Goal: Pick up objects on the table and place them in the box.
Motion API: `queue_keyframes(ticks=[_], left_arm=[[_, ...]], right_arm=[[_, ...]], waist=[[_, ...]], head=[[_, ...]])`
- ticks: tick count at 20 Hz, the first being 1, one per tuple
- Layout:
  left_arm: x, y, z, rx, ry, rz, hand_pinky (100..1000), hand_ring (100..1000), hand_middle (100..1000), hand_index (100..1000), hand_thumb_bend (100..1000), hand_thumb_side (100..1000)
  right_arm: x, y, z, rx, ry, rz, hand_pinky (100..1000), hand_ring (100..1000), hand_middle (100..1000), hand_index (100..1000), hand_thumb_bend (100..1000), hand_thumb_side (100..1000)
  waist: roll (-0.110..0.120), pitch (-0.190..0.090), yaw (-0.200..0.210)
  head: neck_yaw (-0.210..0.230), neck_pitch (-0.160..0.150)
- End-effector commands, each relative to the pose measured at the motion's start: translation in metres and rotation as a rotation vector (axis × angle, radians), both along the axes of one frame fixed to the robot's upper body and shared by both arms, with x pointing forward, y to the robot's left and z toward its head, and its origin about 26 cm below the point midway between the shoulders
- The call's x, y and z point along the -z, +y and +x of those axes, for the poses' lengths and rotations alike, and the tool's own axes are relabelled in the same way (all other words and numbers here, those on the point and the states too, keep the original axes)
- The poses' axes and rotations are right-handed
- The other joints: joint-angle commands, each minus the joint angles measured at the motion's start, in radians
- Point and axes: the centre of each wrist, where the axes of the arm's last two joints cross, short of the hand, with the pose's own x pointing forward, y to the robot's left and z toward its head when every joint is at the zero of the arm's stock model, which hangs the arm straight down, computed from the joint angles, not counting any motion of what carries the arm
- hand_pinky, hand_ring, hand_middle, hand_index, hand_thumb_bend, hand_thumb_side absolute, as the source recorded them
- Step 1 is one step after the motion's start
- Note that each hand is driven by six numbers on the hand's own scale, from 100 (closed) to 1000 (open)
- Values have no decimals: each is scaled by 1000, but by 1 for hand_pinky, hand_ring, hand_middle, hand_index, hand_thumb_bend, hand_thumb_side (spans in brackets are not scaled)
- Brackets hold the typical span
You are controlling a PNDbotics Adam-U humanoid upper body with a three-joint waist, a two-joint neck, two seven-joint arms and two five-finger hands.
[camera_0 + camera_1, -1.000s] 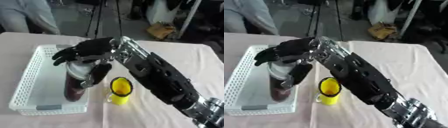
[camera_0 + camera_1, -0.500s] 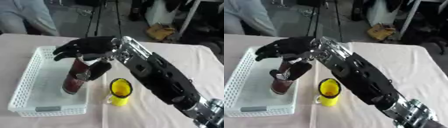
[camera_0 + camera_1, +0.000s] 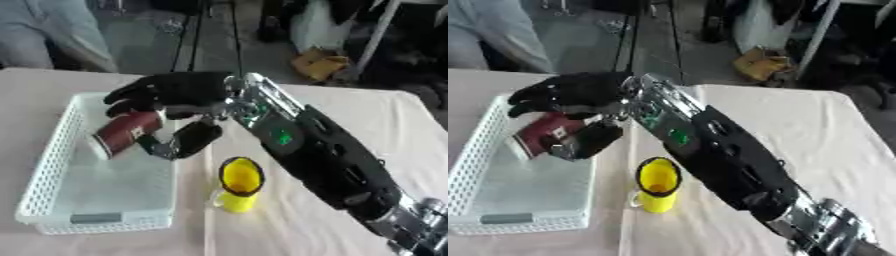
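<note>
A dark red can [image 3: 128,131] with a white label is tilted partway over above the white mesh basket [image 3: 45,165], its pale end pointing to the lower left. My right hand [image 3: 171,90] holds it, the arm reaching in from the lower right. Its fingers are spread above the can and its thumb [image 3: 193,140] is against the can's lower right side. A yellow mug [image 3: 238,185] stands upright on the tablecloth just right of the basket, under my forearm. My left hand shows in no view.
A grey label sits on the basket's near wall [image 3: 94,218]. Beyond the table's far edge are tripod legs [image 3: 188,35], a tan object on the floor [image 3: 321,63] and a person at the far left [image 3: 52,30]. Pale tablecloth [image 3: 833,140] stretches to the right.
The can stood upright in the basket with my right hand wrapped round it. The can has tipped over to the left in my hand.
</note>
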Motion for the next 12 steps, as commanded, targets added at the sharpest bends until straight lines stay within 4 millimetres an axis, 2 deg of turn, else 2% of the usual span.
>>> queue_keyframes(ticks=[1, 2, 3, 4, 5, 6, 7, 9, 12], left_arm=[[-9, 3, -4, -15, -32, 16, 552, 819, 770, 809, 463, 917], [-9, 4, -4, -22, -31, 15, 552, 819, 770, 809, 463, 917], [-8, 6, -5, -32, -30, 12, 551, 819, 769, 808, 462, 917], [-8, 7, -5, -43, -30, 9, 549, 819, 769, 808, 462, 917], [-7, 9, -6, -54, -27, 6, 549, 820, 769, 807, 460, 920], [-6, 10, -6, -63, -25, 5, 548, 820, 769, 807, 460, 920], [-4, 11, -7, -72, -19, 3, 546, 822, 770, 807, 458, 922], [-2, 13, -8, -90, -10, 1, 545, 823, 770, 806, 460, 922], [-1, 13, -9, -98, -2, 1, 544, 824, 770, 806, 460, 923]], right_arm=[[-16, -25, 1, 67, -55, 43, 979, 986, 1000, 1000, 100, 510], [-19, -34, 0, 92, -58, 72, 957, 970, 1000, 1000, 100, 490], [-20, -44, -1, 118, -57, 105, 856, 912, 960, 1000, 100, 454], [-20, -52, -3, 140, -53, 143, 793, 884, 944, 1000, 100, 636], [-20, -61, -5, 162, -48, 182, 756, 863, 916, 1000, 100, 441], [-20, -69, -8, 183, -45, 223, 743, 856, 911, 1000, 100, 439], [-20, -78, -12, 207, -44, 260, 659, 808, 877, 1000, 100, 404], [-21, -96, -20, 252, -48, 326, 646, 806, 877, 1000, 100, 373], [-27, -122, -34, 317, -72, 403, 631, 802, 879, 1000, 100, 384]], waist=[[11, -14, -15], [12, -13, -21], [13, -11, -33], [15, -9, -44], [17, -5, -57], [19, -3, -63], [22, 0, -73], [25, 5, -92], [27, 13, -97]], head=[[20, -13], [25, -14], [38, -18], [49, -21], [65, -26], [73, -29], [84, -33], [101, -39], [110, -44]])
